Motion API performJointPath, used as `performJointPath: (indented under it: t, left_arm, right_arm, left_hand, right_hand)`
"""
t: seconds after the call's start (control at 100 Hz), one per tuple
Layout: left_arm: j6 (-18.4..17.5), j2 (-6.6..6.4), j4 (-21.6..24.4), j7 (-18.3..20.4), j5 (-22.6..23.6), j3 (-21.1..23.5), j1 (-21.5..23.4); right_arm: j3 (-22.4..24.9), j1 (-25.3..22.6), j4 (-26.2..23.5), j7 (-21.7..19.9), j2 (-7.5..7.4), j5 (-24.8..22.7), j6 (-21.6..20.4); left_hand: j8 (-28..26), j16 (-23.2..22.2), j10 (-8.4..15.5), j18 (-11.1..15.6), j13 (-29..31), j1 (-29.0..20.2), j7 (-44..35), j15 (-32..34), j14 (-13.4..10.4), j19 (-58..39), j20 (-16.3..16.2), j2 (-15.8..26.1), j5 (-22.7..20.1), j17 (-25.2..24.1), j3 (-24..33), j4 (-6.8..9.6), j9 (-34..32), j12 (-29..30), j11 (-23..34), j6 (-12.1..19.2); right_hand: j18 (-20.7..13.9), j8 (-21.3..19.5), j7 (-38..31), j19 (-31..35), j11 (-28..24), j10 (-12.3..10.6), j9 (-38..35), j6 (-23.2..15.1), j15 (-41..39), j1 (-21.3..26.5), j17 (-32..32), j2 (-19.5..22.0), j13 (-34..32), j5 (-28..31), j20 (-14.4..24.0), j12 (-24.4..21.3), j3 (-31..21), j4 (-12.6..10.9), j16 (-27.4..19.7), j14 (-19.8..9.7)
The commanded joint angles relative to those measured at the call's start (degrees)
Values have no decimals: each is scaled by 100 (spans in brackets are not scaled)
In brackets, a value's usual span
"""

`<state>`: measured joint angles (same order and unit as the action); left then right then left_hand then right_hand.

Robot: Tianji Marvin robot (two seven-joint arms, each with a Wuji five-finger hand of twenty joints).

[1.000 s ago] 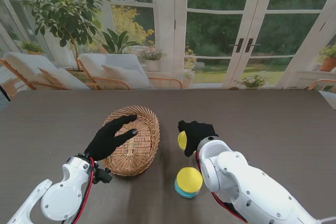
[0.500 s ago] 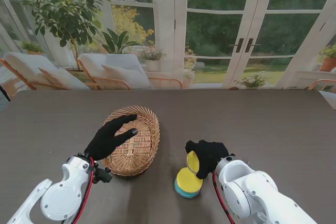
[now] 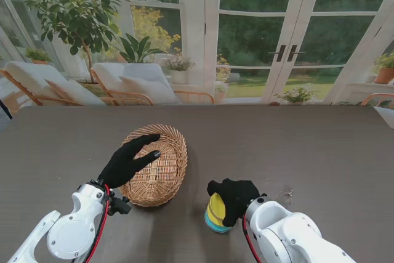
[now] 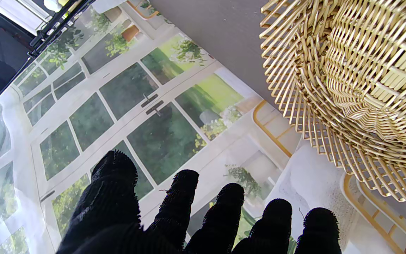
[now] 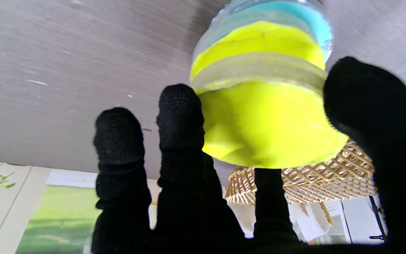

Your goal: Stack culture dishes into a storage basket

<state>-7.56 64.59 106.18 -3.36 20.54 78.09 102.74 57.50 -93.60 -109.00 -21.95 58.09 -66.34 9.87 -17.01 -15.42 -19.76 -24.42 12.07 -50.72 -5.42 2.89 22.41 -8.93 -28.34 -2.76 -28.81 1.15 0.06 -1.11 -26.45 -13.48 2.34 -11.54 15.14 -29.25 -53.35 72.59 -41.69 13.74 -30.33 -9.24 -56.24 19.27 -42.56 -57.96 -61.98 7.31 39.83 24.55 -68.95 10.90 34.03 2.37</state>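
Note:
A round wicker basket (image 3: 161, 159) sits left of the table's middle and also shows in the left wrist view (image 4: 358, 88). My left hand (image 3: 128, 162) hovers over its near left rim, open, with its fingers (image 4: 185, 197) spread and holding nothing. My right hand (image 3: 231, 199) is shut on a yellow culture dish (image 3: 215, 209), held tilted against a short stack (image 3: 212, 225) of dishes. In the right wrist view the held yellow dish (image 5: 270, 123) sits between thumb and fingers (image 5: 180, 106), pressed on a yellow layer (image 5: 259, 46) and a blue one (image 5: 294, 16).
The dark wood-grain table (image 3: 320, 146) stretches to the right and far side. Small scuff marks (image 3: 286, 193) show right of my right hand. Glass doors and garden chairs lie beyond the far edge. The basket is about a hand's width left of the stack.
My right hand has carried the yellow dish nearer to me, from beside the basket down onto the stack. The left hand and the basket have not moved.

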Motion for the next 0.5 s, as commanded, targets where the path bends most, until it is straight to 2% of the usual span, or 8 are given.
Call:
performJointPath:
  t: [0.0,0.23,0.49]
  left_arm:
    - [19,26,53,87,33,19,43]
    - [34,27,78,74,53,30,70]
    - [49,30,99,54,74,39,91]
  right_arm:
    - [-75,20,60,-56,32,-27,43]
    - [-337,212,229,-1,32,-107,189]
    - [-403,272,305,-42,22,-186,186]
  left_hand:
    - [1,39,13,183,-98,28,55,-70,-53,158,39,209,-38,-39,-103,76,-30,-15,13,-11]
    - [0,38,10,185,-97,24,53,-69,-42,159,40,211,-44,-42,-102,76,-18,-14,9,-18]
    - [-2,37,3,182,-97,22,51,-68,-41,156,39,210,-50,-38,-101,76,-27,-15,12,-19]
  right_hand:
    - [14,-192,-421,316,-736,-368,-63,-69,-136,355,-255,522,49,-21,-34,259,-655,-412,58,-43]
    - [23,-206,-427,308,-733,-361,4,-78,-145,307,-199,549,108,-31,-40,251,-622,-411,56,-40]
    - [22,-173,-339,323,-715,-359,104,-54,-166,245,-108,580,191,-100,-28,242,-576,-413,58,-31]
